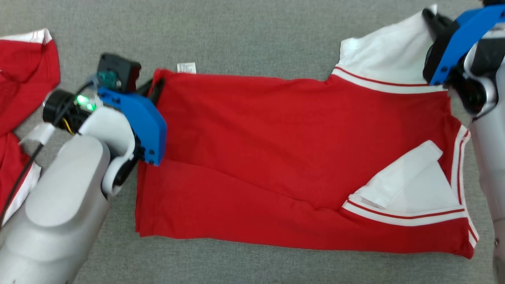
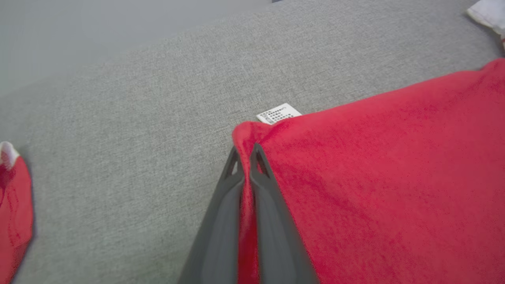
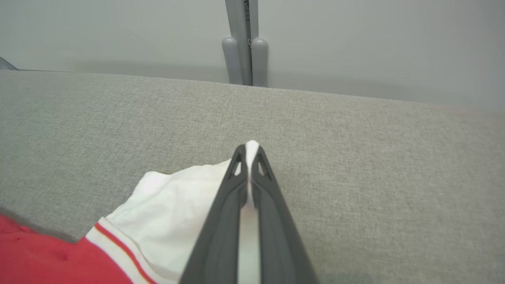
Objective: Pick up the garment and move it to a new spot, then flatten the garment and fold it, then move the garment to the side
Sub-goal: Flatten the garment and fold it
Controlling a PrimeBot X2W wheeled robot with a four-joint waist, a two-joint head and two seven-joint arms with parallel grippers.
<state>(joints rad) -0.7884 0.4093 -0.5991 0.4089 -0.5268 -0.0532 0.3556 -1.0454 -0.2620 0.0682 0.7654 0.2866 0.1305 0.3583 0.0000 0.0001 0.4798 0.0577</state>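
The left end effector (image 2: 246, 153) is clamped on a red corner of the shirt (image 1: 276, 157), the right end effector (image 3: 247, 152) on its white sleeve, upper right. Being soft, light cloth, it should sag between those grips. It lies mid-frame on the grey fabric bench (image 1: 236, 35), with a pale wall (image 3: 355, 39) beyond.

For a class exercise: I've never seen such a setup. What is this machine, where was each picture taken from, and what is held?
A two-armed robot. The wide picture comes from its head, looking down; the other two come from wrist cameras looking along each arm's dark fingers. A red-and-white garment lies on a grey cloth surface. The left gripper is shut on its red corner by the label; the right gripper pinches its white sleeve. A second red garment lies at the left.
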